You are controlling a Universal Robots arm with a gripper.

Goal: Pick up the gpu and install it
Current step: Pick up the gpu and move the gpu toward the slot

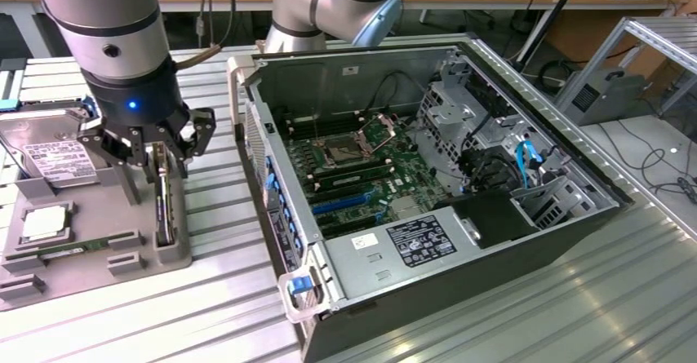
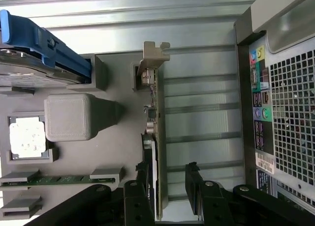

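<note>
1. On the grey tray (image 1: 104, 216) at the exterior view's left, the gpu (image 1: 163, 208) stands on edge in a slot. Its silver bracket (image 2: 153, 56) is at the end away from the fingers.
2. The gripper (image 1: 162, 161) hangs low over that card with its fingers (image 2: 194, 186) partly open and holding nothing. One finger is on each side of the card: one just beside it, the other apart. Whether the near one touches the card cannot be told.
3. The hard drive (image 1: 44, 155) has a white label, and the power supply (image 1: 419, 241) in the case (image 1: 610, 192) has a black label with white print. Neither can be read. A small white sticker (image 1: 351, 71) is on the case's inner wall. A barcode sticker (image 2: 266, 163) sits on the case's rear below coloured ports (image 2: 260, 113). Its characters are too small to make out.
4. The card's lower edge is sunk in the slot, and in the exterior view the gripper covers one end of it. The hard drive is cut off at the exterior view's left edge.
5. A square processor (image 1: 42, 223) and a green memory stick (image 1: 65, 253) also lie on the tray. The case lies open-side up on the ribbed metal surface (image 1: 218, 314), just beside the tray. It shows a motherboard (image 1: 360, 167) and blue cables (image 1: 525, 163).
</note>
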